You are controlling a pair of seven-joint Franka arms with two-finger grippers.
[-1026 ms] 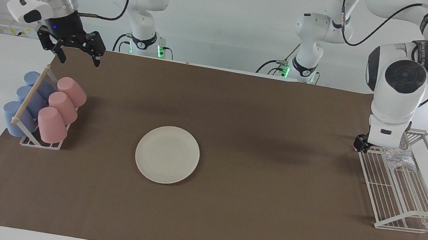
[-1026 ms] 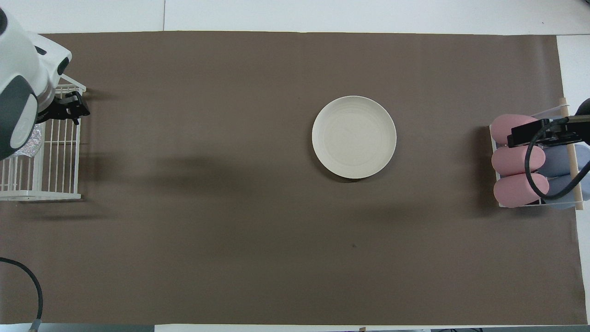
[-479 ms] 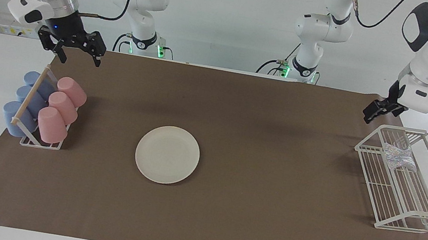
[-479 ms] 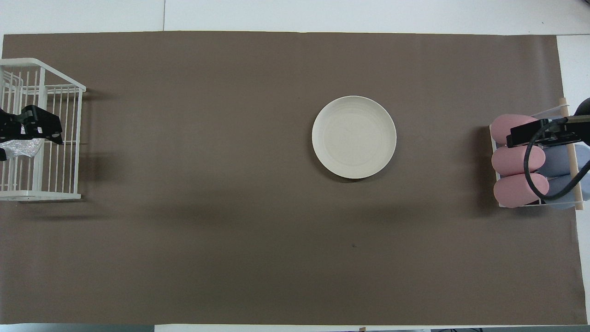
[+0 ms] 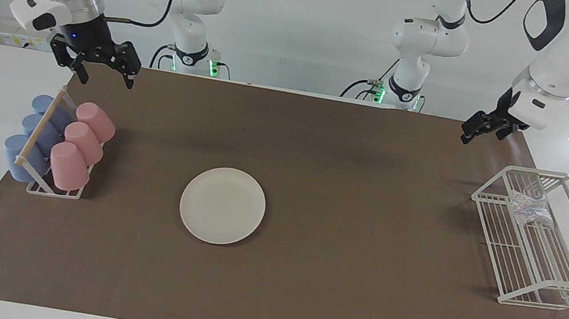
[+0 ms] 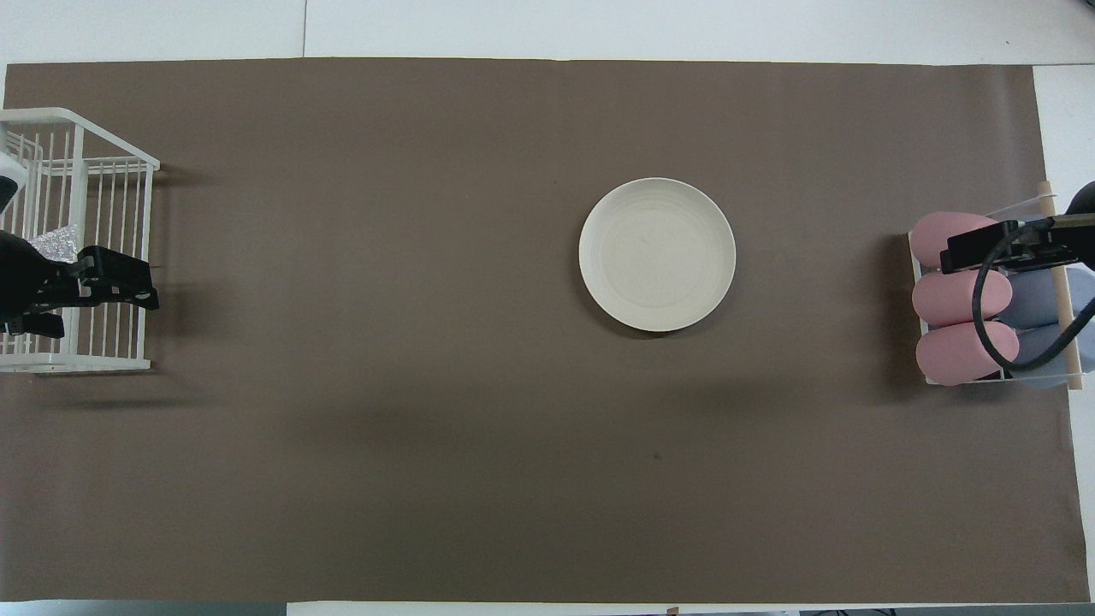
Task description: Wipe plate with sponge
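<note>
We see the plate (image 5: 222, 205) lying flat on the brown mat (image 5: 340, 307), roughly midway between the two racks, and nothing touches it. The sponge (image 5: 529, 209) rests inside the white wire rack (image 5: 558, 286) at the left arm's end of the table, in the part of the rack nearer to the robots. The left gripper (image 5: 479, 127) hangs in the air with its fingers spread apart and holding nothing; in the overhead view it covers the rack's wall that faces the plate, with the sponge just beside it. At the right arm's end, the right gripper (image 5: 102, 69) hovers above the cup rack (image 5: 54, 190) that holds pink cups (image 5: 81, 146) and blue cups (image 5: 30, 143); its fingers are also parted and empty, and this arm waits.
</note>
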